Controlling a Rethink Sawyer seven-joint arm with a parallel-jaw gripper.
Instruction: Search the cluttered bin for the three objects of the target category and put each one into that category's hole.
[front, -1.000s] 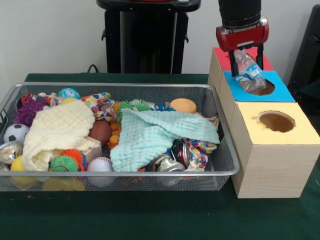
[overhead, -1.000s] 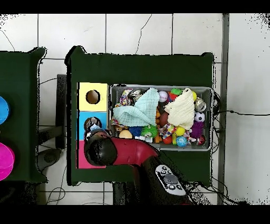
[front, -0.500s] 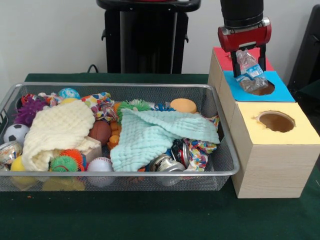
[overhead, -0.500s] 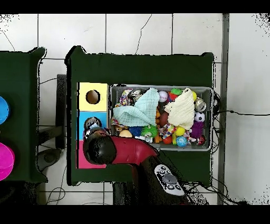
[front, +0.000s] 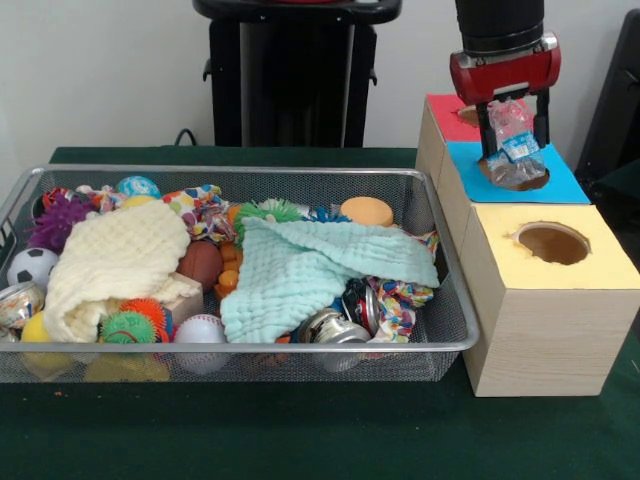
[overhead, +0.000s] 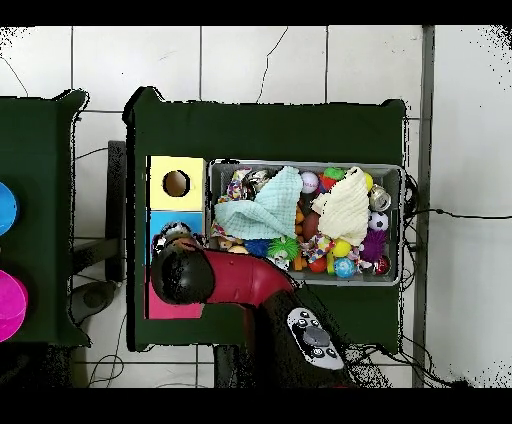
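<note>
Mint cloth (front: 320, 272), cream cloth (front: 115, 262), yellow-topped box (front: 548, 300), black-and-white ball (front: 32, 266).

White wall (front: 100, 70), grey tiled floor (overhead: 260, 65), green-covered table (front: 300, 430)

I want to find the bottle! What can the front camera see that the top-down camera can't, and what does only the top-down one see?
Only the front view shows the gripper holding the crumpled plastic bottle over the blue box's hole.

Only the overhead view shows the floor tiles and the arm hiding that spot.

Both show the bin and the yellow box.
</note>
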